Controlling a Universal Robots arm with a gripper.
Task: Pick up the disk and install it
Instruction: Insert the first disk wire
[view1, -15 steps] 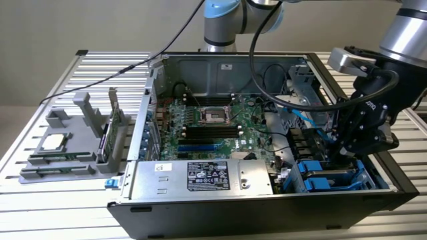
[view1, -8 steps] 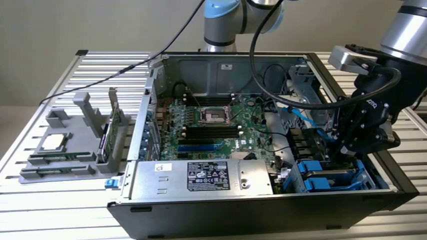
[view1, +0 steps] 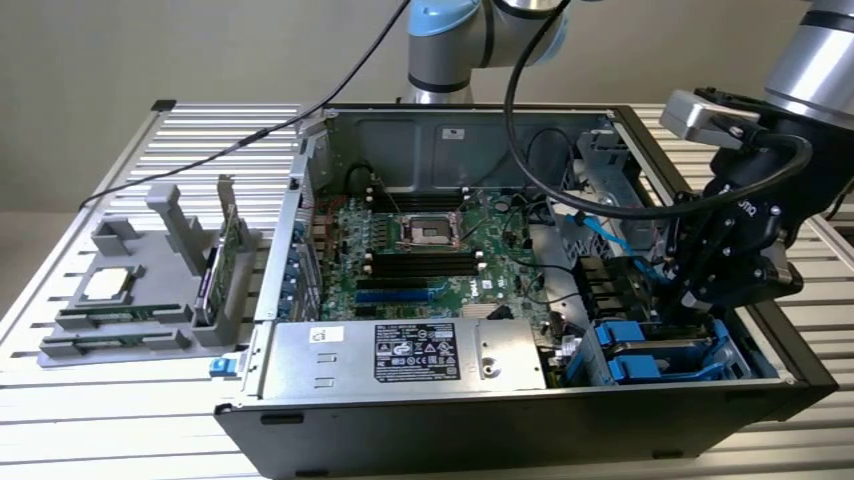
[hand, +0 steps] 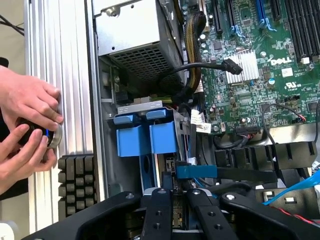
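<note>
hand (hand: 176, 194): clenched on the disk (hand: 175, 219), which was gripped edge-on between two black fingers.
disk: stood upright in that grip, over the drive bay in a corner of the case, just beside the blue carriers; mostly hidden by the fingers.
blue carriers (hand: 145, 137): sat side by side in the bay, next to the power supply (view1: 400, 355).
computer case (view1: 507, 430): lay open on the table (view1: 134, 400), motherboard (view1: 414, 260) facing up.
arm (view1: 814, 60): stood over the case at the exterior view's right.
grey fixture (view1: 134, 310): rested on the table at the exterior view's left, well apart from the hand; carried a square silver chip (view1: 110, 285).
person's hands (hand: 25, 100): held a round black object (hand: 37, 135) over the table's slats, beside the case.
</note>
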